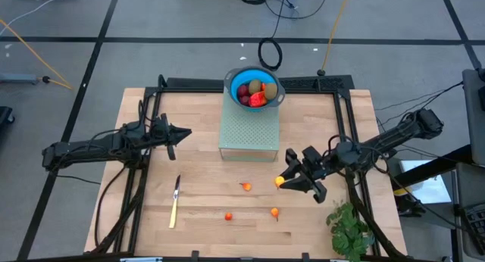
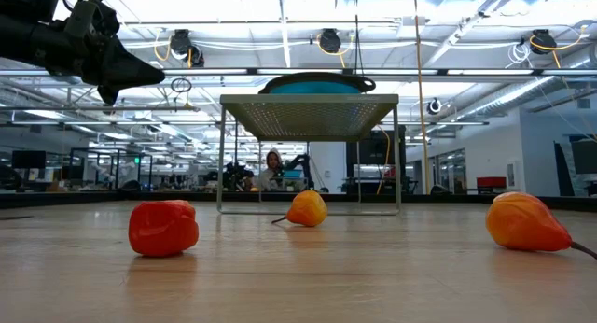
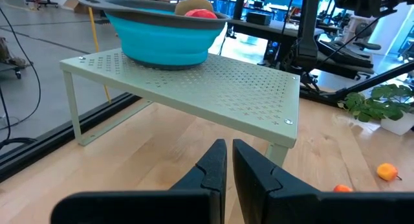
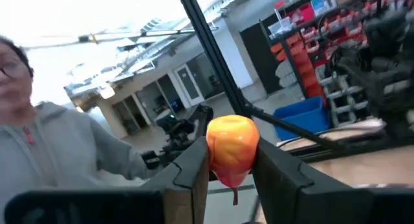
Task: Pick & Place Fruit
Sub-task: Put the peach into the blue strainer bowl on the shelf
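A blue bowl (image 1: 254,86) stands on a pale green perforated rack (image 1: 248,126) and holds red and brownish fruit (image 1: 255,91). Three small orange fruits lie on the table (image 1: 245,187), (image 1: 228,216), (image 1: 274,212); the low view shows them too (image 2: 163,227), (image 2: 306,209), (image 2: 524,221). My right gripper (image 1: 284,179) is right of the middle of the table, shut on a fourth small orange fruit (image 4: 231,146). My left gripper (image 1: 182,132) hovers left of the rack, shut and holding nothing (image 3: 228,166). My right gripper pinches the small orange fruit at its round middle (image 4: 220,149) between the two fingers, one on each side. The fruit is lifted clear of the table. Its thin stem (image 4: 235,197) hangs down below the fingers.
A slim yellow-handled knife (image 1: 175,201) lies near the table's left near part. A leafy green plant (image 1: 348,228) stands at the right near corner. A person in a grey top (image 4: 58,153) shows in the right wrist view, beyond the table.
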